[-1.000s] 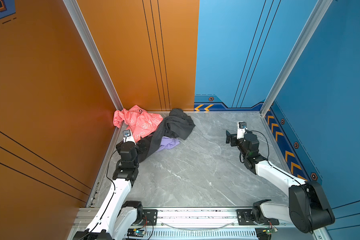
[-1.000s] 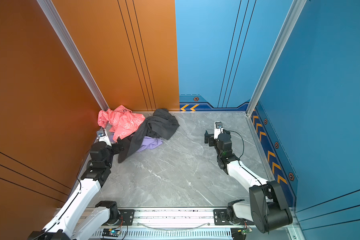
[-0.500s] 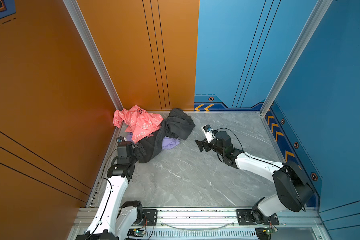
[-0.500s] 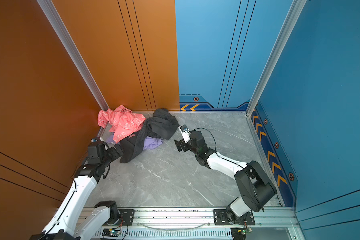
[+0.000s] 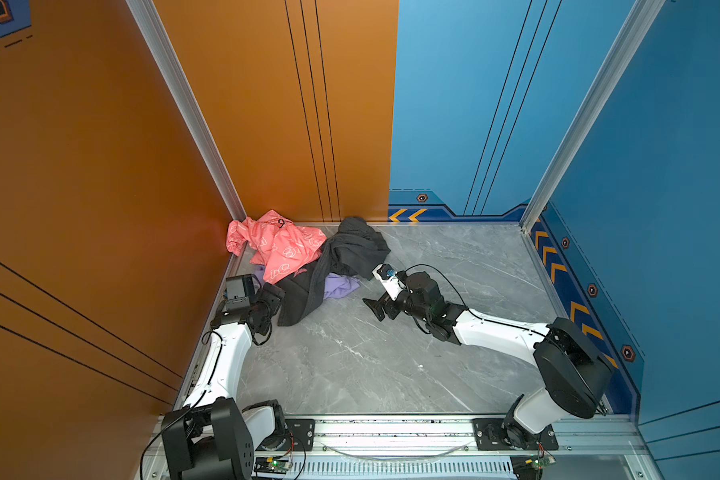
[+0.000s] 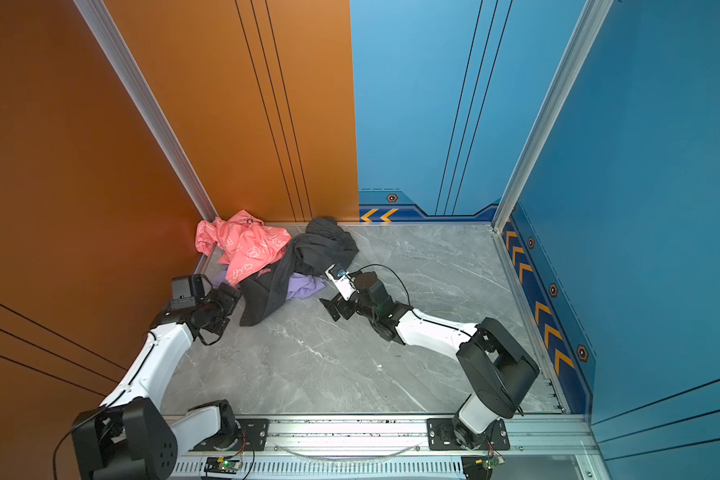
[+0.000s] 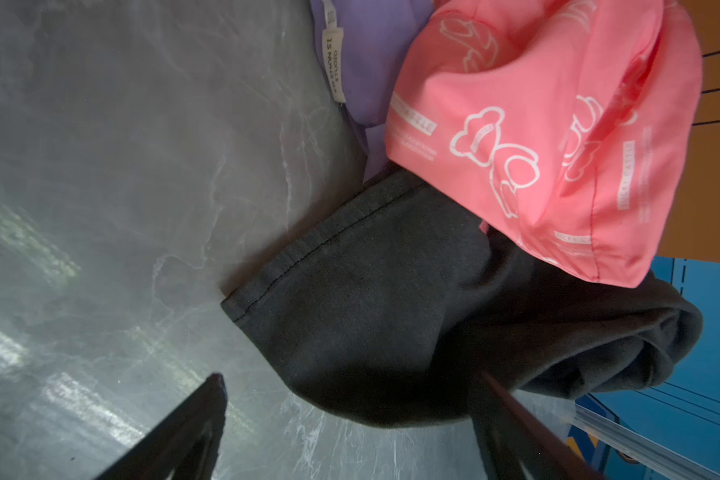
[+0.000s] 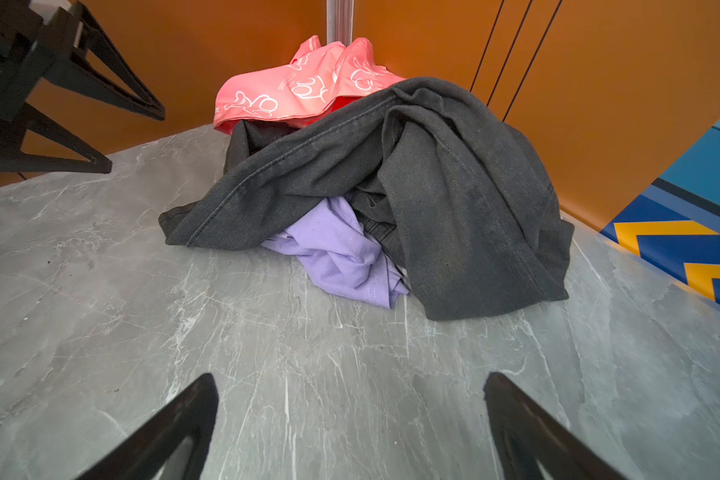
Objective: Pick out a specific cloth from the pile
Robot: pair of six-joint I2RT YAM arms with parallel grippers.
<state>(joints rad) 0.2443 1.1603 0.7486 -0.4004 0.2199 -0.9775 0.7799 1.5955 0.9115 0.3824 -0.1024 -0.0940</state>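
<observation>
Right end effector (image 8: pixel 350 384) wide and empty, facing the pile (image 5: pixel 308 259).
The lavender cloth (image 8: pixel 341 249) pokes out beneath the dark trousers (image 8: pixel 454 187) on the desk (image 8: pixel 267 374). A deep closure could pinch the overhanging trouser fold, dragging 2 garments. Left end effector (image 7: pixel 350 376) is also wide.

The pile (image 5: pixel 329 257): sits heaped in the far left corner of the table (image 5: pixel 371 365). The cloth (image 8: pixel 341 253): plain lavender, crumpled, pokes out onto the table from under the dark grey garment (image 8: pixel 454 187) (white label at its other end), also tucked beneath the coral-pink garment (image 7: pixel 537 124).
</observation>
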